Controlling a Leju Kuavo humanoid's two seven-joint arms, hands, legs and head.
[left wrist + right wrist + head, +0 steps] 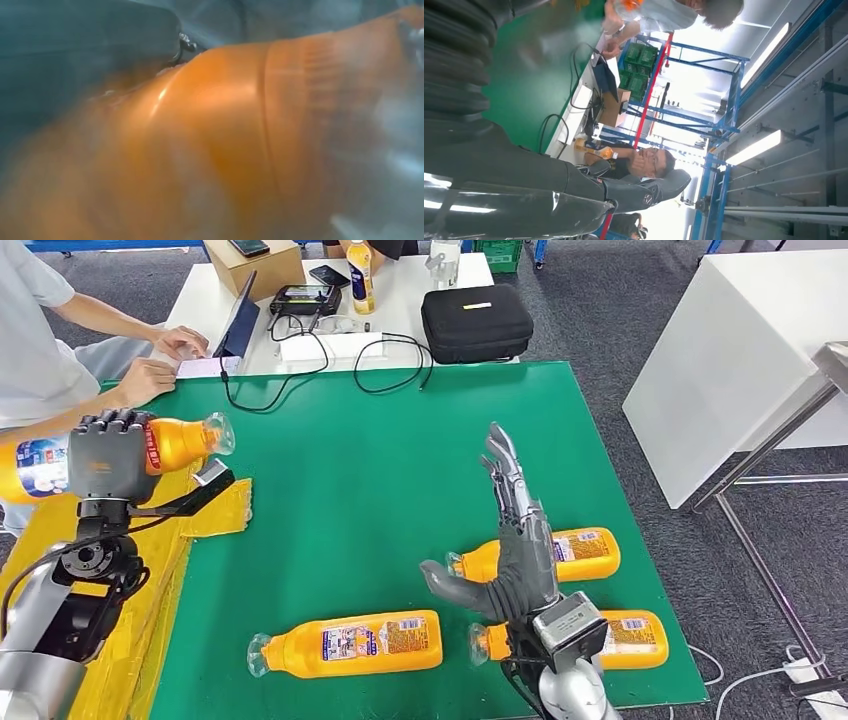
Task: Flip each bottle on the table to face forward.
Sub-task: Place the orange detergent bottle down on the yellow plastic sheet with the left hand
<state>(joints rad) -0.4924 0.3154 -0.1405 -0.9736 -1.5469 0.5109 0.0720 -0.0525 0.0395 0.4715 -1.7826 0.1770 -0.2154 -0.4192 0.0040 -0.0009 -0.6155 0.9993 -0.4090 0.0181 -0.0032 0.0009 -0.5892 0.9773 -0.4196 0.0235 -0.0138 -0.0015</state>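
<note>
While a green worktop (pixel 400 470) fills the middle of the head view, a white table (pixel 300 300) stands behind it at the upper edge and grey carpet runs down the right side. Five orange bottles show: three lie flat at the lower right, one stands on the white table, and one (pixel 185 440) is gripped by the left hand (pixel 105 455) at the left edge, above a yellow sheet (pixel 150 570). At lower centre, the right hand (pixel 515 530) is raised with fingers spread, holding nothing. A person (pixel 40 350) sits at upper left. In the left wrist view, the held bottle (pixel 220 145) is an orange blur. In the right wrist view, blue racking (pixel 684 100) and ceiling lights stand beyond the worktop (pixel 529 90).
</note>
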